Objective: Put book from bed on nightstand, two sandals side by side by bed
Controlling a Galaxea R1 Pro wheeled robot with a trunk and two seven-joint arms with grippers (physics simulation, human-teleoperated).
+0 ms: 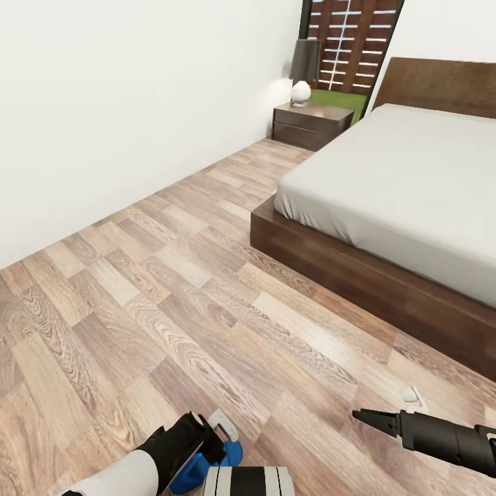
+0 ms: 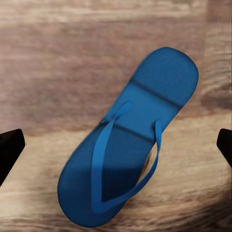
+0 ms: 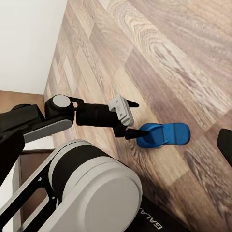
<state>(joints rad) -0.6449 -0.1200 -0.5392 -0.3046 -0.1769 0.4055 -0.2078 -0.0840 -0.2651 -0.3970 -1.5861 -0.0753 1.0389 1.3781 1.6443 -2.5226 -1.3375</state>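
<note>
One blue sandal lies flat on the wood floor, straps up. My left gripper hangs open just above it, its black fingertips spread to either side without touching. From the head view the sandal peeks out under the left gripper at the bottom edge. In the right wrist view the left gripper sits over the sandal. My right gripper hovers open and empty over the floor near the bed. A nightstand stands by the headboard. The book and the other sandal are out of view.
A dark-shaded lamp with a white base stands on the nightstand. Behind it is a window showing a slatted fence. A white wall runs along the left, with a wide strip of plank floor between it and the bed frame.
</note>
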